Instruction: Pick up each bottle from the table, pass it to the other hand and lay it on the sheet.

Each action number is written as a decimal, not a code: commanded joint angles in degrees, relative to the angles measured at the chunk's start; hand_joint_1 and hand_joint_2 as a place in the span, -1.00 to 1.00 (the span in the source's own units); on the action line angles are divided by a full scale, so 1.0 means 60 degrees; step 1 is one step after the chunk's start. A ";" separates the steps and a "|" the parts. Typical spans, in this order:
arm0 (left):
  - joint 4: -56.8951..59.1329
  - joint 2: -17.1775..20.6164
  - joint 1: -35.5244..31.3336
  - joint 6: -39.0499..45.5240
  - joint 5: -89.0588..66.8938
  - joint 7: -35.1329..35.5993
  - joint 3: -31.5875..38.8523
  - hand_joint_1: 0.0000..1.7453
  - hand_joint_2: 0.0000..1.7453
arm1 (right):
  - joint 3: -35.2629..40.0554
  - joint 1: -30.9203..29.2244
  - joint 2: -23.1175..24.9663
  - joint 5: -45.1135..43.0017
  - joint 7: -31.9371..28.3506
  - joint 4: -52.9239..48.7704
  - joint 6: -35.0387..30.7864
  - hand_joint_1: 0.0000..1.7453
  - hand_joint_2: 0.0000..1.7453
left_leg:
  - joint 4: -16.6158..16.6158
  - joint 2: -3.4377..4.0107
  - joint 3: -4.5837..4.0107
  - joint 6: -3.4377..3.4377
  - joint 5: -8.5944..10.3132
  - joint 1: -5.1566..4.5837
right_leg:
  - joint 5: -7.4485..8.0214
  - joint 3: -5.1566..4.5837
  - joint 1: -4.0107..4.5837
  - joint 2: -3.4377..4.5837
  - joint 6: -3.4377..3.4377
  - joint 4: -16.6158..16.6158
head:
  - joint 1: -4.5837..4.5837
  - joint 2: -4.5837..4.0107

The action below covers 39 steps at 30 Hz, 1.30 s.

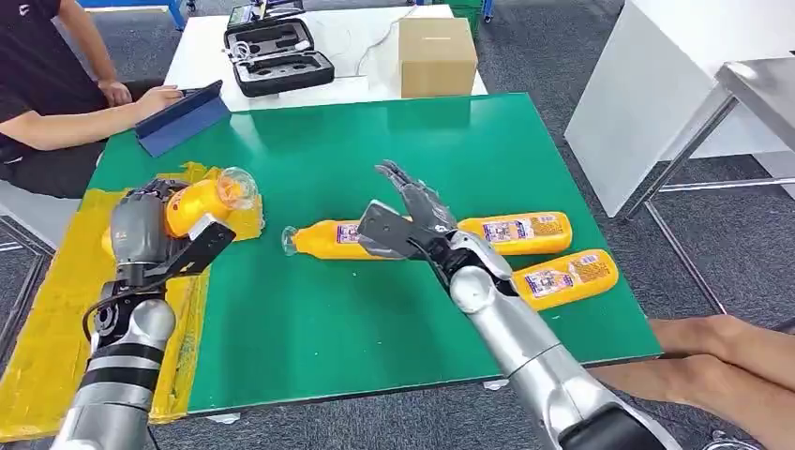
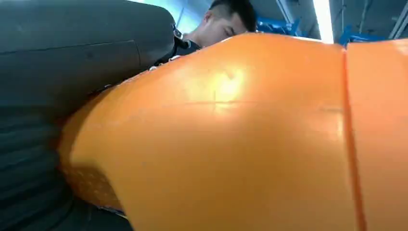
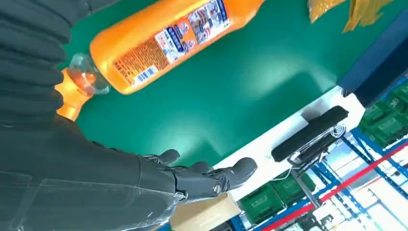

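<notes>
Held bottle [image 1: 202, 202]: my left hand [image 1: 141, 230] grips it over the yellow sheet [image 1: 42, 347], ready to lay. Right hand [image 1: 412, 220]: fingers apart above the next bottle [image 1: 323, 240].

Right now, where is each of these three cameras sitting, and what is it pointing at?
Head view: high on the robot, facing down at the green table; both silver arms show.
Left wrist view: behind the left hand, against its held orange bottle.
Right wrist view: behind the right hand, fingers spread.
Shared: head and right wrist views both show the lying bottle.
</notes>
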 commanded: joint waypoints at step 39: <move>0.7217 -0.0196 -0.2935 -0.2883 -0.4096 0.0994 -0.0498 -1.00 -1.00 | 0.1523 -0.3308 0.1532 0.1543 0.1519 0.6541 0.0920 -1.00 1.00 | 0.0011 -0.0022 -0.0026 -0.0017 0.0023 -0.0001 | -0.0005 -0.0034 0.0000 -0.0017 -0.0006 0.0047 | 0.0000 0.0000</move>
